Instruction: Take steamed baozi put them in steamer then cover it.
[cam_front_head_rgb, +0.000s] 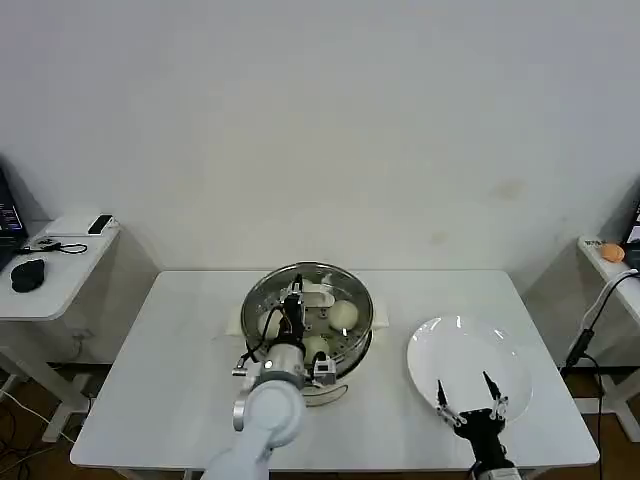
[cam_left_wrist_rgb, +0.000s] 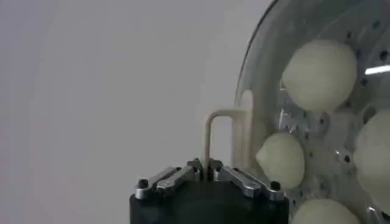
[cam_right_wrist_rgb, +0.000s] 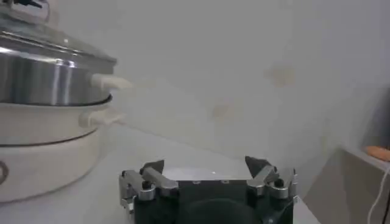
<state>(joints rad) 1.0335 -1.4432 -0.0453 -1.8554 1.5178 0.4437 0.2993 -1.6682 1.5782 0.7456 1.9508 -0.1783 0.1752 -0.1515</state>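
The cover (cam_front_head_rgb: 306, 297) sits on the steamer (cam_front_head_rgb: 262, 335) at the middle of the table (cam_front_head_rgb: 160, 380), and through its glass the steamed baozi (cam_front_head_rgb: 343, 315) lie on the perforated tray; three show plainly in the head view and four in the left wrist view. The left gripper (cam_front_head_rgb: 294, 296) is directly above the lid's centre, and in the left wrist view its fingers are drawn together on the pale handle (cam_left_wrist_rgb: 220, 131), which stands up thin between them. The move that follows turns on this grip, I judge: the handle lies straight ahead of the left gripper along its own line, so release and a straight pull back would clear it. Whether the rim is fully seated all round is hard to tell, since the arm hides the near edge. The right gripper (cam_front_head_rgb: 470, 402) rests spread wide and empty over the near edge of the white plate (cam_front_head_rgb: 470, 355), well right of the steamer.
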